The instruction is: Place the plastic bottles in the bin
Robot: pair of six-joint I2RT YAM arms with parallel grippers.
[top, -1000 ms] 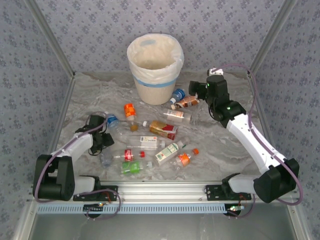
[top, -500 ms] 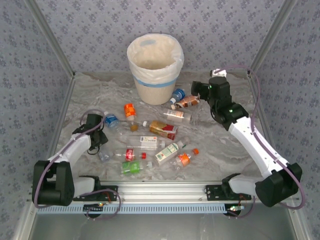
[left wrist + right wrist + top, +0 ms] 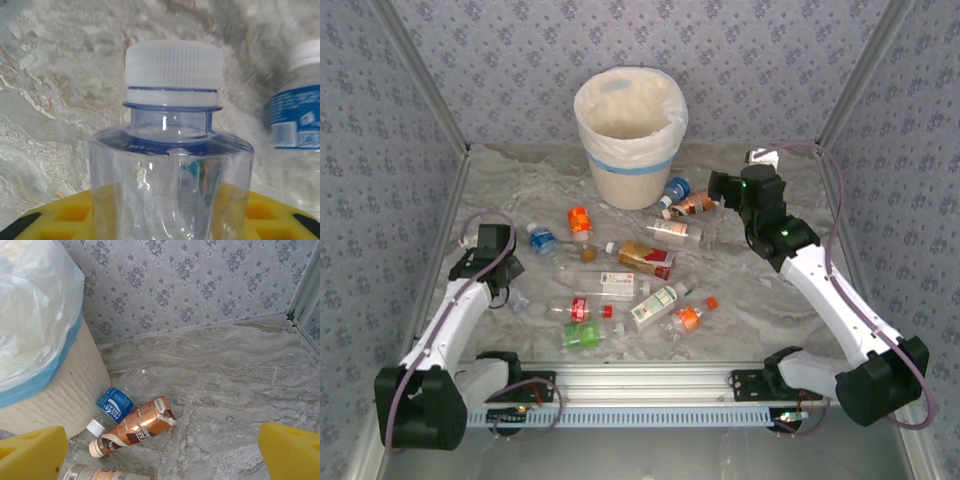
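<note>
My left gripper (image 3: 506,284) is shut on a clear plastic bottle (image 3: 170,165) with a white cap (image 3: 172,62), at the left of the table; the yellow fingers (image 3: 60,220) press both its sides. Several more plastic bottles lie in the middle, among them a blue-label one (image 3: 542,240), an orange one (image 3: 579,220) and a green one (image 3: 585,335). My right gripper (image 3: 160,455) hangs open and empty above a blue-label bottle (image 3: 114,404) and a brown bottle (image 3: 135,426) beside the bin (image 3: 45,395). The bin (image 3: 630,170) stands at the back centre.
Patterned walls close the back and sides of the marble table (image 3: 760,290). A metal rail (image 3: 640,380) runs along the near edge between the arm bases. Bare marble lies to the right of the brown bottle (image 3: 235,405).
My left gripper has closed on the clear bottle and moved up and to the left with it. The right gripper has shifted slightly to the right, still open.
</note>
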